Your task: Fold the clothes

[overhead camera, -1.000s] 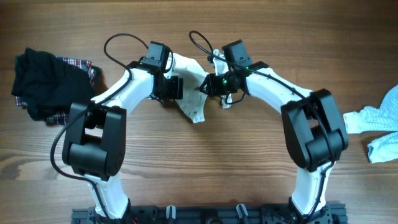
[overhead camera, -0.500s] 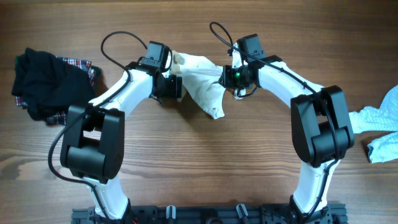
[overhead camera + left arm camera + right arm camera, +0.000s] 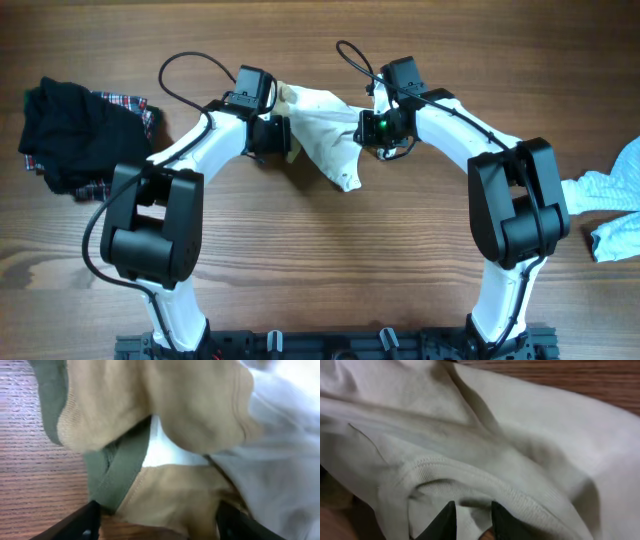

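sagging near the middle of the far edge of the tabletop, the white t-shirt is judged soft and light, best pinched at a stitched hem, as is done by the narrow-jawed right gripper, while its tan sleeve is straddled by the wide-spread left gripper.

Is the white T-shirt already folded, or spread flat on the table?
Neither. The T-shirt is bunched and wrinkled, strung between the left gripper and the right gripper, tapering to a loose point.
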